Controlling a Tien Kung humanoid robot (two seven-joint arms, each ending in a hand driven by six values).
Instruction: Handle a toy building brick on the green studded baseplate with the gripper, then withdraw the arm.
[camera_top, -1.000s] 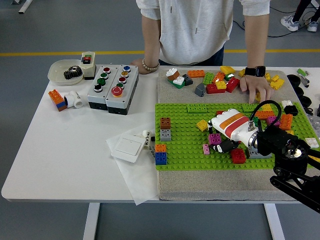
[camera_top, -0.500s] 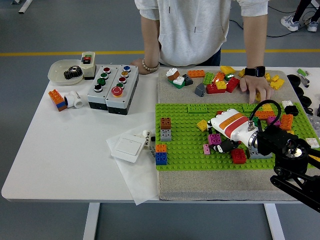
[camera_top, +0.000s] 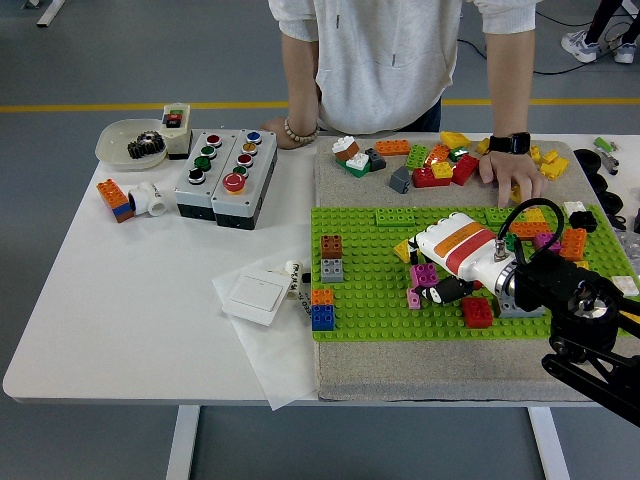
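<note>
The green studded baseplate (camera_top: 360, 235) lies on a grey mat at the centre right. My right hand (camera_top: 432, 284), white with an orange stripe, reaches in from the right over the plate's middle. Its black fingers (camera_top: 447, 292) are curled around a magenta brick (camera_top: 425, 274), with the thumb beneath it. A small pink brick (camera_top: 412, 298) stands just left of the fingers, a red brick (camera_top: 477, 312) just right of them, and a yellow brick (camera_top: 403, 250) behind the hand. The left arm is out of view.
A person stands at the far side, one hand (camera_top: 297, 130) on the table edge, the other hand (camera_top: 510, 178) among loose bricks (camera_top: 430, 165). Brown-grey (camera_top: 331, 257) and orange-blue (camera_top: 322, 309) stacks stand on the plate's left. A button box (camera_top: 225, 165), bowl (camera_top: 120, 150) and white switch (camera_top: 247, 293) lie left.
My right hand has shifted slightly up and to the left, and the magenta brick has moved with it. The person's hands have stayed where they were.
</note>
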